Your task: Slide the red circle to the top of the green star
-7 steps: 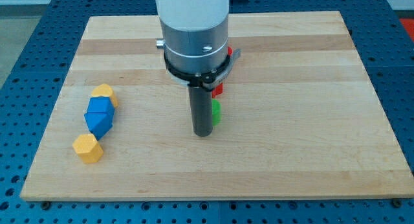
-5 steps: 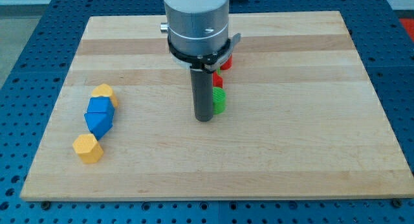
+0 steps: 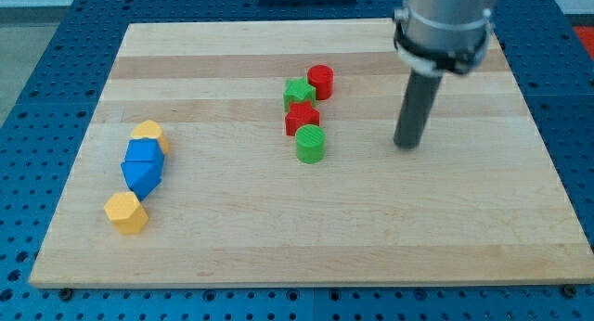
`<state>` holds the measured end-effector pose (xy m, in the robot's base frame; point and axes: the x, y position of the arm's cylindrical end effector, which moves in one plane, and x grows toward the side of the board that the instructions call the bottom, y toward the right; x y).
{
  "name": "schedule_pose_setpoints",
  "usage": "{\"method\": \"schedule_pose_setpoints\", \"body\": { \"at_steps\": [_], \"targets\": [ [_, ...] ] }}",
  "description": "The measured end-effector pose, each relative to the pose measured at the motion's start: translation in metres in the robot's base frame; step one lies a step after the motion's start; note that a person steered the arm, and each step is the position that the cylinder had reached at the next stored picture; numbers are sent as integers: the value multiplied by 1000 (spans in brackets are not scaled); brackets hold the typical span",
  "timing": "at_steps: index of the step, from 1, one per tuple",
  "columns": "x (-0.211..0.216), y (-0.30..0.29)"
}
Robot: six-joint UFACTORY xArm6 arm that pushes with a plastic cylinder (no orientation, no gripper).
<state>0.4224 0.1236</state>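
The red circle [image 3: 321,81] stands near the board's middle top, touching the upper right of the green star [image 3: 298,93]. Below the star lies a red star [image 3: 302,118], and below that a green circle [image 3: 310,145]. My tip [image 3: 406,145] rests on the board well to the right of this cluster, level with the green circle and apart from every block.
At the view's left a column of blocks runs down: a yellow block [image 3: 148,134], two blue blocks [image 3: 142,155] [image 3: 142,177] and a yellow hexagon [image 3: 125,212]. The wooden board [image 3: 464,228] ends on a blue pegboard table.
The arm has swung from just left of the green circle to the right side of the board, uncovering the red circle and green star. The green circle has moved up a little; the blocks at the left look unmoved.
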Motion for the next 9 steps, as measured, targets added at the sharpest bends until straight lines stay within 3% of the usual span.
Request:
{"method": "schedule_pose_setpoints", "body": {
  "at_steps": [1, 2, 5, 9],
  "targets": [
    [-6, -12],
    [-51, -15],
    [-54, -67],
    [-85, -78]
  ]
}}
